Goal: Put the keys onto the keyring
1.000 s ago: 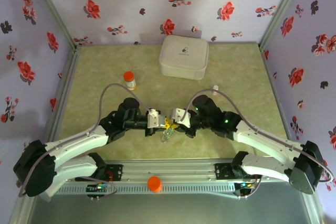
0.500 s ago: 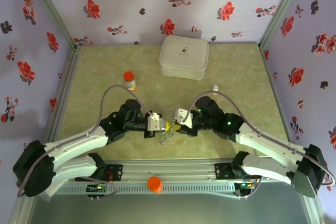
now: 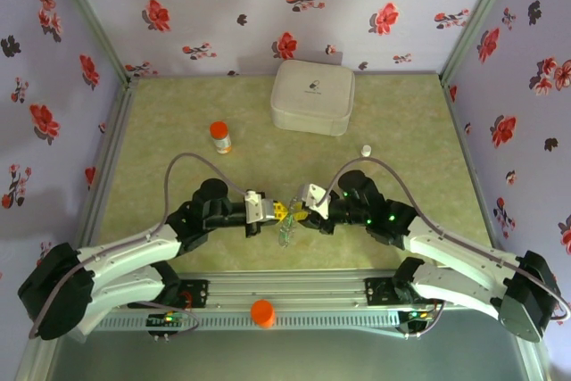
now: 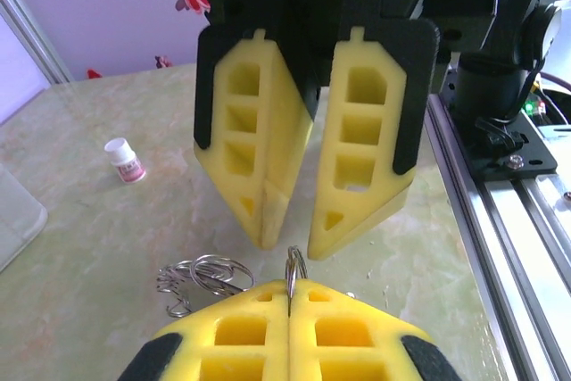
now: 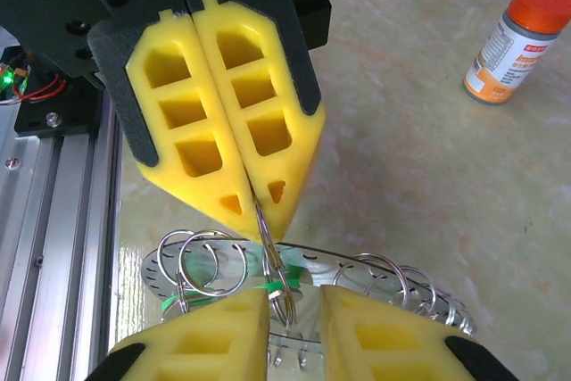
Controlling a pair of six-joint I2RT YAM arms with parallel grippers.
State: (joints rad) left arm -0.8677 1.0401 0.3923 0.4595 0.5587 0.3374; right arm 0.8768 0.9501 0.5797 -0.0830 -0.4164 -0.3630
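A silvery keyring stands edge-on, pinched by my left gripper, which is shut on it. From the right wrist, the same ring runs down out of the left gripper into the gap of my right gripper, whose jaws stand apart on either side of it. Green key heads peek out under a bunch of loose rings that hangs below. Seen from above, both grippers meet tip to tip over the bunch.
An orange-capped bottle stands at the left and a white case at the back. A small white vial sits at the right. The metal rail with its orange knob runs along the near edge.
The right gripper's jaws have parted; they were shut a second ago. Both wrists have shifted slightly apart. The left gripper keeps its hold on the ring.
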